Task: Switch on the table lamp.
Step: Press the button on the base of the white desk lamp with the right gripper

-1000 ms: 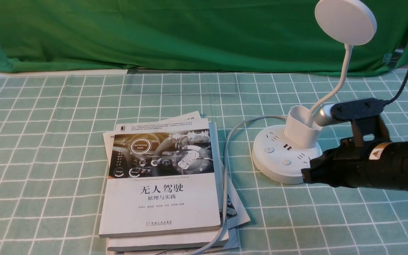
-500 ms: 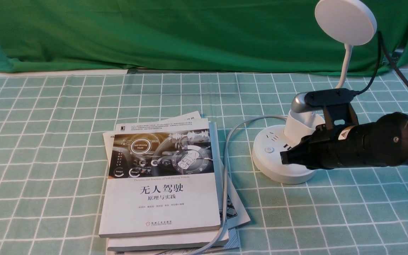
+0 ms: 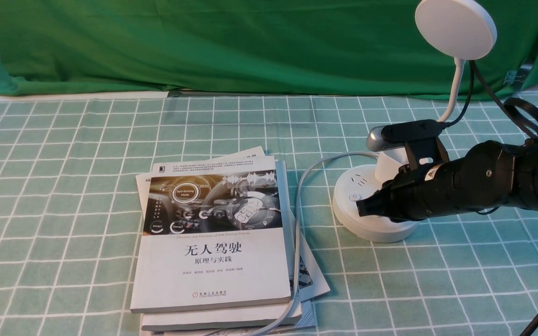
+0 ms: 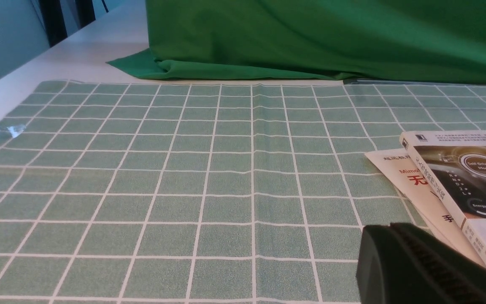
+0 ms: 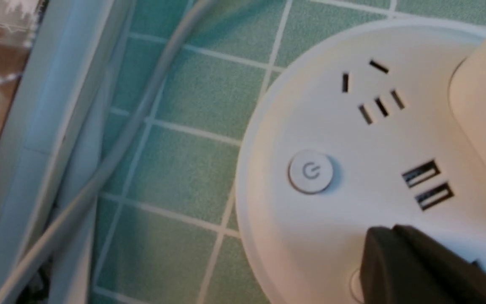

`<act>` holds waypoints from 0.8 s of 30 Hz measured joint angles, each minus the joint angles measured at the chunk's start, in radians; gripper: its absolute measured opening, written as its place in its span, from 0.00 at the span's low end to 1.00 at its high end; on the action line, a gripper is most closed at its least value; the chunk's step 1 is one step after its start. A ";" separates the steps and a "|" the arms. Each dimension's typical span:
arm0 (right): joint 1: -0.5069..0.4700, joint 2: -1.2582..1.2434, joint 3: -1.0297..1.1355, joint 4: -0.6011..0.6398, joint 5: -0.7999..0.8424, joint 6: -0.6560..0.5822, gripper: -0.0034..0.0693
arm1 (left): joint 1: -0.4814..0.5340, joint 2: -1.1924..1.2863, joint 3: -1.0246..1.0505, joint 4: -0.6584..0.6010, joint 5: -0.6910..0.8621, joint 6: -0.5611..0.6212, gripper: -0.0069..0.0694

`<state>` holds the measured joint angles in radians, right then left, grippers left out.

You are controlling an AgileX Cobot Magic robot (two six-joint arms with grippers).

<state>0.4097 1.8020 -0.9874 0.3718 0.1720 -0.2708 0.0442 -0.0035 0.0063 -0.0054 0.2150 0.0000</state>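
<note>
The white table lamp stands at the right of the front view: disc head (image 3: 456, 28), thin gooseneck (image 3: 456, 88), round puck base (image 3: 371, 226). No glow shows on the head. My right gripper (image 3: 363, 207) is shut and empty, its tip low over the base's front part. In the right wrist view the power button (image 5: 310, 172) lies bare on the base (image 5: 352, 126), while the right gripper (image 5: 390, 236) covers nearly all of the second button (image 5: 354, 285). Whether it touches that button is unclear. My left gripper (image 4: 390, 230) is shut, hovering over the cloth beside the books.
A stack of books (image 3: 213, 233) lies left of the lamp, with the lamp's grey cord (image 3: 297, 219) running along its right edge. Green checked cloth (image 3: 63, 186) covers the table and a green backdrop (image 3: 203, 42) hangs behind. The cup-shaped holder (image 3: 388, 165) stands behind my right wrist.
My right gripper has moved further leftward over the base, and now hides the second button and the sockets near it. The lamp and books have not moved.
</note>
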 joint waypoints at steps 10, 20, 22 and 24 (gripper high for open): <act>0.000 0.001 -0.003 -0.003 0.017 -0.018 0.08 | 0.000 0.000 0.000 0.000 0.000 0.000 0.12; 0.000 0.012 -0.011 -0.009 0.038 -0.029 0.09 | 0.000 0.000 0.000 0.000 0.000 0.000 0.12; 0.000 0.026 -0.017 -0.009 0.037 -0.030 0.09 | 0.000 0.000 0.000 0.000 0.000 0.000 0.12; 0.000 0.040 -0.024 -0.007 0.035 -0.035 0.09 | 0.000 0.000 0.000 0.000 0.000 0.000 0.12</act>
<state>0.4097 1.8424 -1.0119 0.3643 0.2066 -0.3055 0.0442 -0.0035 0.0063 -0.0054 0.2150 0.0000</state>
